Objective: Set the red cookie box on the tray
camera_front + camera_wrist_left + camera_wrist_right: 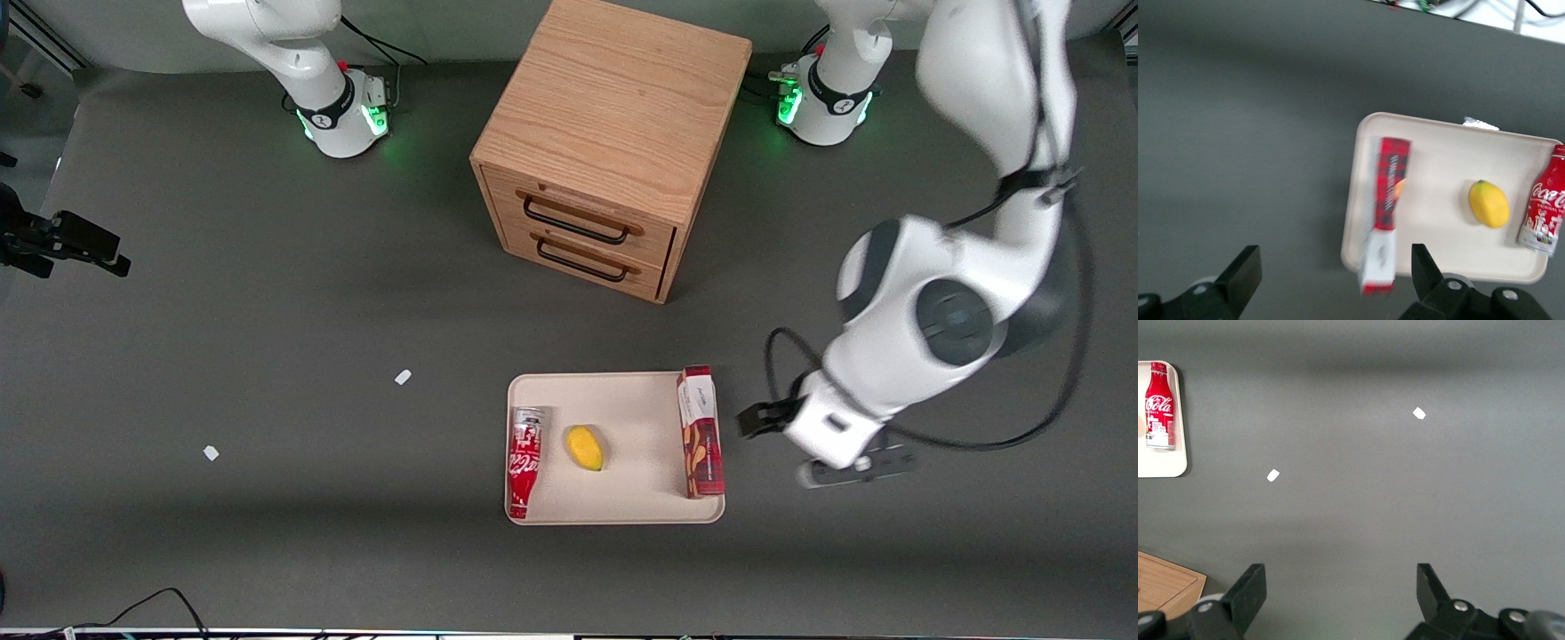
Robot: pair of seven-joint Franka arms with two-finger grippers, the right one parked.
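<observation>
The red cookie box (701, 432) lies along the tray's (622, 400) edge nearest the working arm, its white end overhanging the rim. The gripper (1331, 280) hovers beside that edge, fingers spread wide, empty. A soda can (524, 462) and lemon (585, 447) share the tray.

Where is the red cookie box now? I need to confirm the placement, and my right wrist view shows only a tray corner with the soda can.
Observer: The red cookie box lies on the tray, along its edge toward the working arm's end.
Operator: Is the hand holding it?
Observer: No; the hand hangs open above the table beside the tray.
Operator: Anything else there?
Observer: A yellow fruit, between the can and the box.
</observation>
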